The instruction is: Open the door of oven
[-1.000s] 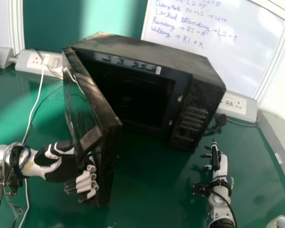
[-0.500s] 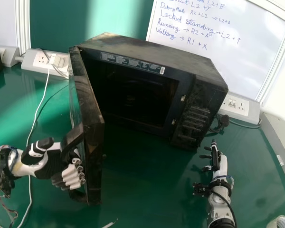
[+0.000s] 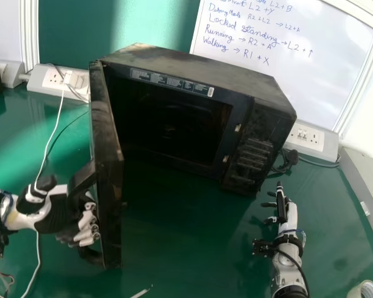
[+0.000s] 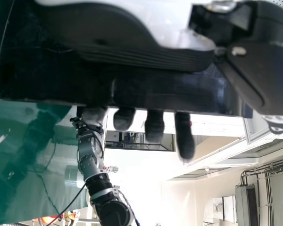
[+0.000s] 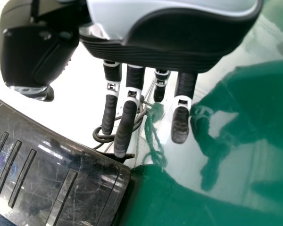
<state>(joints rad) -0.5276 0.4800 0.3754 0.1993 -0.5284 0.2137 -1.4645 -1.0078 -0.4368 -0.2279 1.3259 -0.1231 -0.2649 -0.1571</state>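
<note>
Head cam plus two wrist cams

Head view: from above, mid-range, forward and down over desk (image 3: pixel 193 248); oven (image 3: pixel 199 62) at 12 o'clock. Left wrist view: tight on left robot hand (image 3: pixel 53 208) (head view's 8 o'clock), facing past door (image 3: pixel 109 205) to right arm (image 3: pixel 289 273). Right wrist view: tight on right robot hand (image 3: pixel 288 217) (4 o'clock), facing control panel (image 3: pixel 252 155). Head shares door, right arm with left wrist; panel with right.

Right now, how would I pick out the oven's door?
In the head view, find the big dark oven. Its door is the upright slab swung out from its left side. Unlike the fixed, ridged panel at the oven's right, it bears a curved handle that the left robot hand grips.
</note>
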